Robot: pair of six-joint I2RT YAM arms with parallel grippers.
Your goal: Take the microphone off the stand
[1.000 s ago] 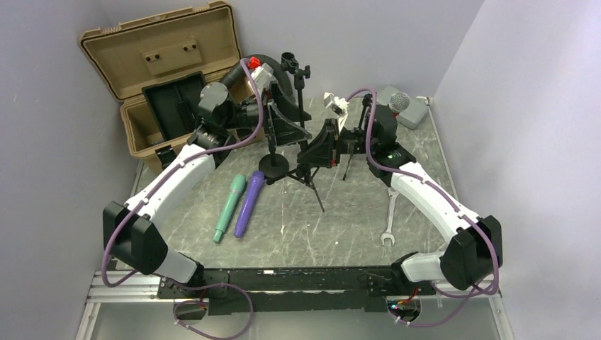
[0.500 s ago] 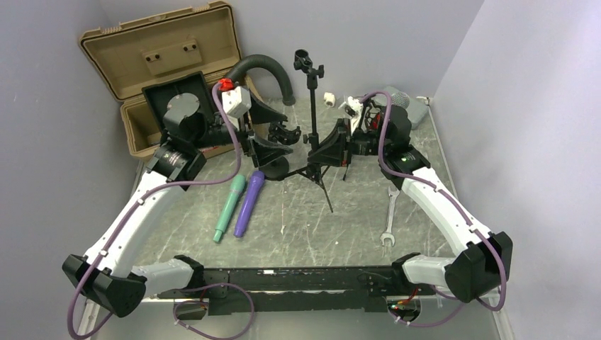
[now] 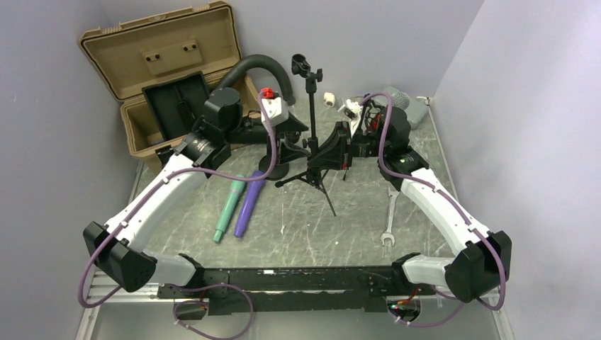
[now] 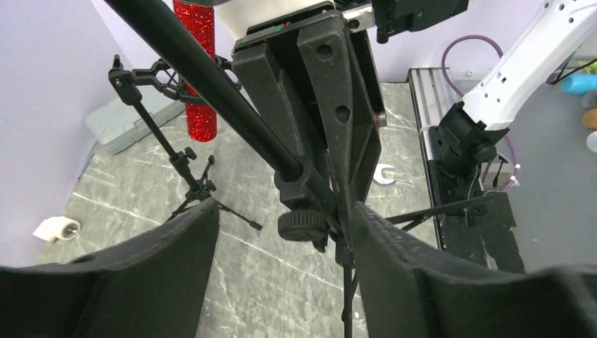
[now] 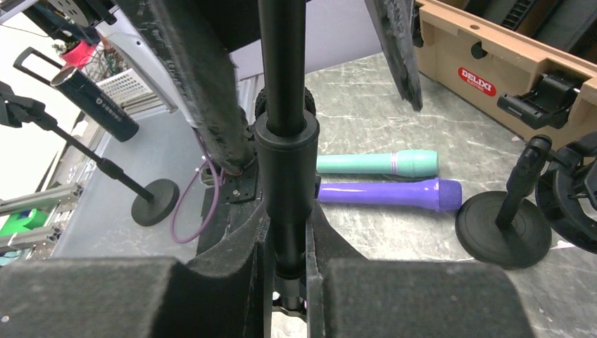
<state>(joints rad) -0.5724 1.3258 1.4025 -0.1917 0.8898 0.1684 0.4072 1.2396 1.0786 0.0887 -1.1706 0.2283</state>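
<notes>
**Stand braced, microphone not yet in hand**

Noted the right gripper [image 5: 287, 232] squeezed tight on the pole of the big tripod stand [image 3: 311, 106], centre of the overhead view, pole roughly upright. Found the left gripper [image 4: 284, 211] with fingers spread and nothing between the pads. In the left wrist view, lined up on the pole joint and its knob [image 4: 303, 225] at centre frame, apparently short of contact.

Checked the clip [image 3: 300, 66] at the top of that pole, upper centre overhead: looks empty. Spotted a red glittery microphone [image 4: 197, 77] in the upper left of the left wrist view, apparently seated in the holder of a slimmer stand [image 4: 184, 158]. Hidden overhead under the right arm. Logged also a teal microphone [image 3: 228, 211] and a purple microphone [image 3: 247, 209] lying side by side on the table [image 3: 340, 227], left of centre, free of any stand.

Judged as a bracing and approach step, removal proper not begun. Unable to settle the intended stand from these views; taking the red one as the likeliest target, being the only one seen mounted.

Next move, by estimate: close the left gripper on the joint of the big pole; only after that, perhaps, bring it to the body of the red glittery microphone, close below the head, then draw it out along the holder's axis. Calls for a straight pull; no support on the slimmer stand at present, so a sideways tug risks tipping it.
</notes>
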